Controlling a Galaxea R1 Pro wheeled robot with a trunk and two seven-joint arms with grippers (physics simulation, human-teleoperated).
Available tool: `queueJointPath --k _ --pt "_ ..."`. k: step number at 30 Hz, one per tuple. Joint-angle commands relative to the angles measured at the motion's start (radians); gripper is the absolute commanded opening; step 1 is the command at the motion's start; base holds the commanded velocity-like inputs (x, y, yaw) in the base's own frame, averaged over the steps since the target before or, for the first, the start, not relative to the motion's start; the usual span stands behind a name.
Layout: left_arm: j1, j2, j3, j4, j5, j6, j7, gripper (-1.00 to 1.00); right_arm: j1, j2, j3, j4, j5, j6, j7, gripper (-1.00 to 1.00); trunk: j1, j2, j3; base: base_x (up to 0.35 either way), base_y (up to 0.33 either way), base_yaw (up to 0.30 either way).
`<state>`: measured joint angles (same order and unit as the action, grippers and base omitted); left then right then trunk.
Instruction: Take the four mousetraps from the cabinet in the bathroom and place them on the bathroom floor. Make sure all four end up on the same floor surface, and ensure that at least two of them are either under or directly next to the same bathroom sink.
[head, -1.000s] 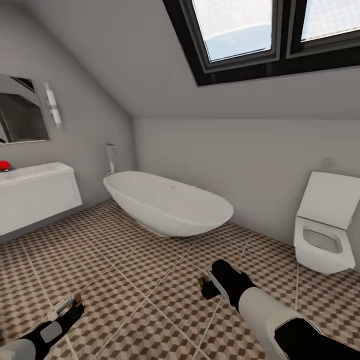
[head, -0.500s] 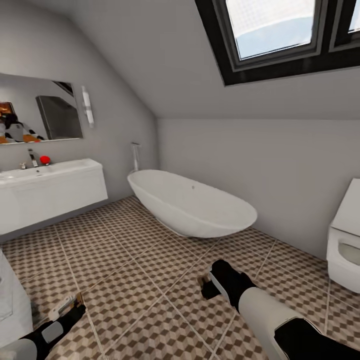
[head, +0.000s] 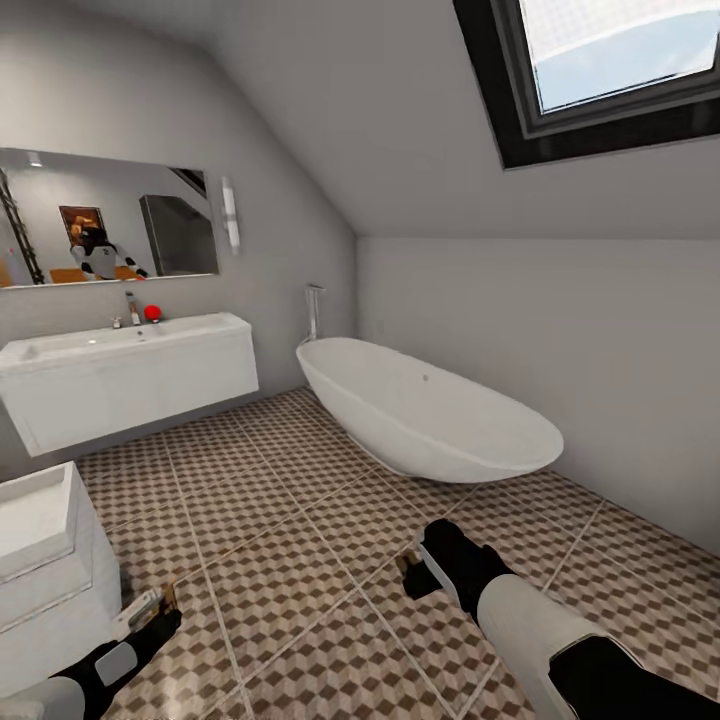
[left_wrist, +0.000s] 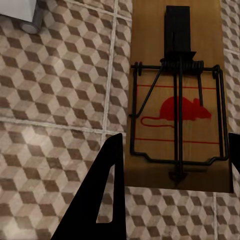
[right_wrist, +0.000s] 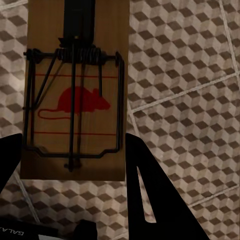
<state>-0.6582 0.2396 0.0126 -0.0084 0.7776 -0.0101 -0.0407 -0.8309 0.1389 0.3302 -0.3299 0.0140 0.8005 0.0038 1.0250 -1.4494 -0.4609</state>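
One mousetrap (left_wrist: 177, 107) is pinched in the left tool (head: 150, 607) and another mousetrap (right_wrist: 75, 95) in the right tool (head: 418, 575), neither yet laid on the bathroom floor (head: 300, 520) near the bathroom sink (head: 110, 345) at left.

— What stands against the far wall?
— A white oval bathtub (head: 430, 415), with a black-framed skylight (head: 610, 80) above it.
— And to the left?
— A wall mirror (head: 105, 217), a slim wall lamp (head: 231, 215) beside it, and a small red object (head: 152, 313).
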Motion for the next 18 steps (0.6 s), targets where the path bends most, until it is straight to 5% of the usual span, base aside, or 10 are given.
queueJointPath --k 1,6,18 --pt "-0.001 -0.002 0.001 0.001 0.002 -0.001 -0.001 -1.0 -0.001 -0.001 0.004 -0.001 -0.002 0.006 0.0 -1.0 0.0 -0.001 -0.001 0.0 0.0 0.094" --pt "-0.001 -0.003 -0.001 0.001 0.002 0.001 0.0 -1.0 -0.001 -0.001 0.004 -0.001 -0.001 0.006 -0.001 -1.0 0.0 -0.001 -0.001 0.119 0.0 0.04" --pt "-0.001 -0.002 -0.002 0.002 0.003 0.002 -0.005 -1.0 -0.001 0.001 0.006 -0.001 0.001 0.006 -0.002 -1.0 0.0 -0.001 -0.001 0.311 0.0 0.002"
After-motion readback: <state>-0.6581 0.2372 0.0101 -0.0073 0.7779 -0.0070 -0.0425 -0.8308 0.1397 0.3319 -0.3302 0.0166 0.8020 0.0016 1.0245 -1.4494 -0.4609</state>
